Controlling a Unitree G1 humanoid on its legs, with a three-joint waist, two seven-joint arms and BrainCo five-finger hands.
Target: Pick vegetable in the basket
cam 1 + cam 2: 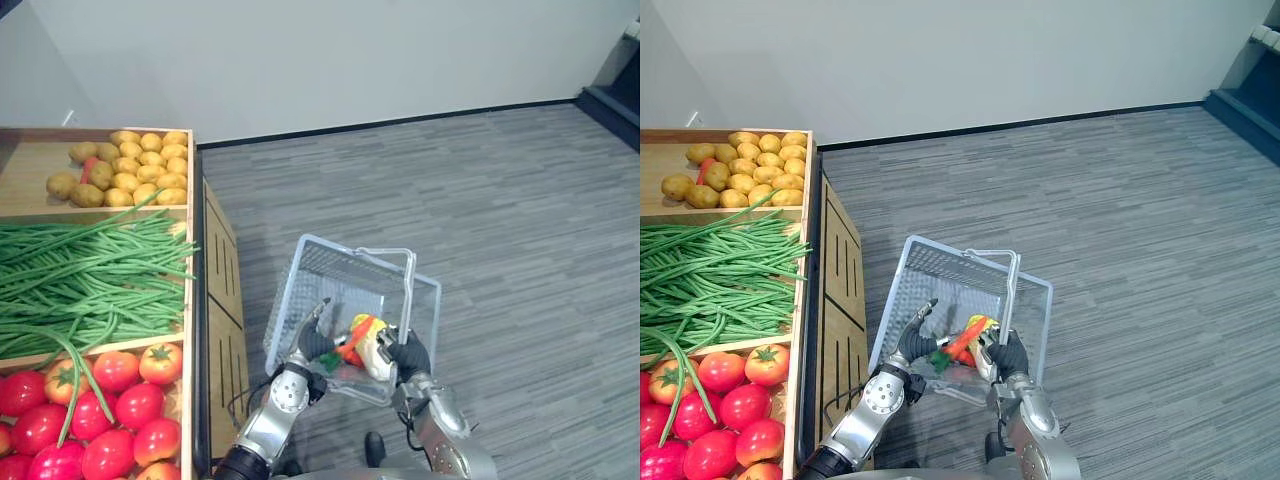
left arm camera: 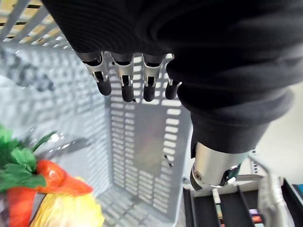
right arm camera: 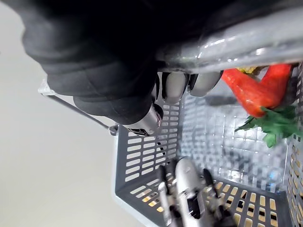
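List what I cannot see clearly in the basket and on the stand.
Yellow vegetable: kind unclear; the right robot hand covers part in the eye views, an edge cuts it in the left wrist view.
Tomatoes: their count; the eye views' lower edge cuts off the crate.
Basket: near-left corner hidden under the left robot hand, eye views.

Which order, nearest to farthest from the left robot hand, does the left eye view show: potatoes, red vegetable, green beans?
1. Red vegetable, in the basket, right beside the left robot hand.
2. Green beans, off to its left.
3. Potatoes, beyond the beans, far left.
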